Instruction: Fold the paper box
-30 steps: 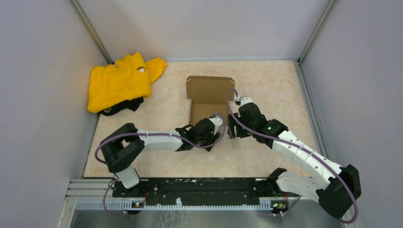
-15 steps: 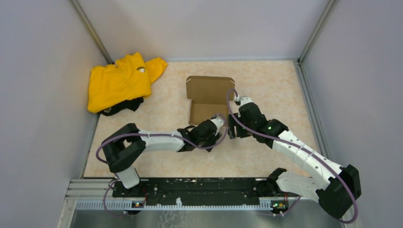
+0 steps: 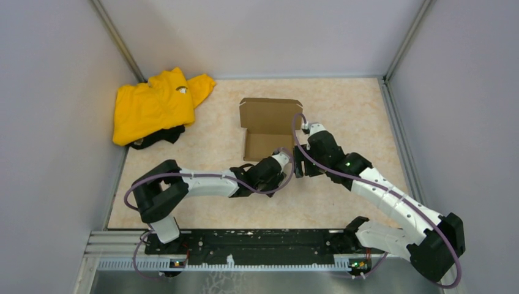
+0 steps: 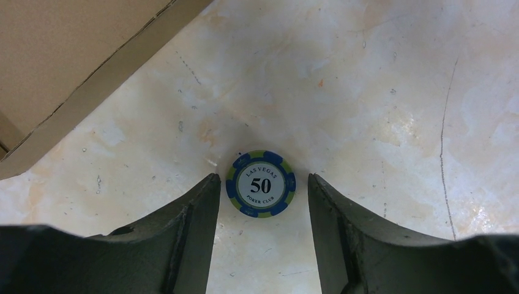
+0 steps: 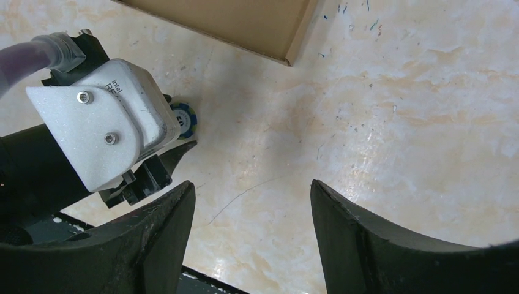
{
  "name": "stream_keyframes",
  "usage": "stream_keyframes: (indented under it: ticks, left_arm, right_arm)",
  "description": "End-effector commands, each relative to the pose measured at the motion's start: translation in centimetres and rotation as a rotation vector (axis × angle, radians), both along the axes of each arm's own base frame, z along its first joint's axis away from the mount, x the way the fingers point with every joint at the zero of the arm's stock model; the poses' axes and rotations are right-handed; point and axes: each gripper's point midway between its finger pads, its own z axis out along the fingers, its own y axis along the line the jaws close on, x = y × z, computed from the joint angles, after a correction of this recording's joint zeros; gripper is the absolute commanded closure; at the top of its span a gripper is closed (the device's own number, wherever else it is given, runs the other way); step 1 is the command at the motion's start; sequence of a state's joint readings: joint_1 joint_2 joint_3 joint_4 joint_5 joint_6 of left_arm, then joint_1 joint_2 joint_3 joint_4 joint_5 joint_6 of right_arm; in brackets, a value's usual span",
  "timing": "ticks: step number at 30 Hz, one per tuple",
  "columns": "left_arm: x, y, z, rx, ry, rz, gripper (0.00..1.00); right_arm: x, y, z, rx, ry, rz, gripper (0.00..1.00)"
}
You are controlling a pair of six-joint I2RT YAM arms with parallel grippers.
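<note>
The paper box (image 3: 269, 125) is plain brown cardboard, lying open on the table with its lid flap standing at the far side. Its near edge shows in the left wrist view (image 4: 67, 67) and its corner in the right wrist view (image 5: 238, 21). My left gripper (image 3: 286, 164) is open just in front of the box's near right corner, apart from it. In its wrist view the left gripper (image 4: 263, 177) straddles a blue and green poker chip (image 4: 261, 184) lying flat on the table. My right gripper (image 3: 298, 166) is open and empty right beside the left one, over bare table (image 5: 252, 184).
A yellow garment (image 3: 156, 105) lies at the far left corner. Grey walls enclose the table on three sides. The left arm's white wrist camera (image 5: 104, 116) sits close to my right gripper's left finger, with the chip (image 5: 185, 119) at its edge.
The left arm has shifted slightly toward the near edge. The right arm and the box have not visibly moved.
</note>
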State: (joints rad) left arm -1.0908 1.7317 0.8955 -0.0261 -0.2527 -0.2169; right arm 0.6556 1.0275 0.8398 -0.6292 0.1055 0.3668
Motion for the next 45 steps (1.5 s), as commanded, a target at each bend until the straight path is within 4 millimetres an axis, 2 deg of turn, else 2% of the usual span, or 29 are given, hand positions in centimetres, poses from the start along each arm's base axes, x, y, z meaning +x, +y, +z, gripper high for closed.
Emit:
stream_keyframes:
  ticks: [1, 12, 14, 17, 22, 26, 34, 45]
  left_arm:
    - [-3.5, 3.7, -4.6, 0.186, 0.142, -0.013, 0.38]
    - [-3.8, 4.4, -5.2, 0.220, 0.155, 0.012, 0.33]
    - [-3.9, 4.6, -5.3, 0.222, 0.157, 0.017, 0.03]
    - [-4.0, 4.8, -5.4, 0.225, 0.158, 0.022, 0.01]
    - [-4.1, 5.0, -5.6, 0.232, 0.160, 0.028, 0.05]
    - [-4.2, 5.0, -5.6, 0.229, 0.166, 0.021, 0.19]
    - [-4.2, 5.4, -5.9, 0.250, 0.170, 0.031, 0.35]
    - [-4.0, 6.5, -6.3, 0.302, 0.160, 0.066, 0.35]
  right_arm:
    - [1.2, 0.5, 2.9, 0.053, -0.071, -0.003, 0.31]
    - [1.1, 0.5, 2.7, 0.055, -0.068, 0.001, 0.30]
    - [1.1, 0.5, 2.6, 0.055, -0.068, 0.000, 0.29]
    - [1.0, 0.5, 2.6, 0.056, -0.068, -0.001, 0.29]
    - [1.0, 0.4, 2.6, 0.057, -0.070, -0.001, 0.29]
    - [0.9, 0.4, 2.6, 0.058, -0.070, -0.001, 0.31]
    - [0.9, 0.3, 2.5, 0.057, -0.070, -0.002, 0.32]
    - [0.9, 0.3, 2.5, 0.060, -0.073, -0.004, 0.33]
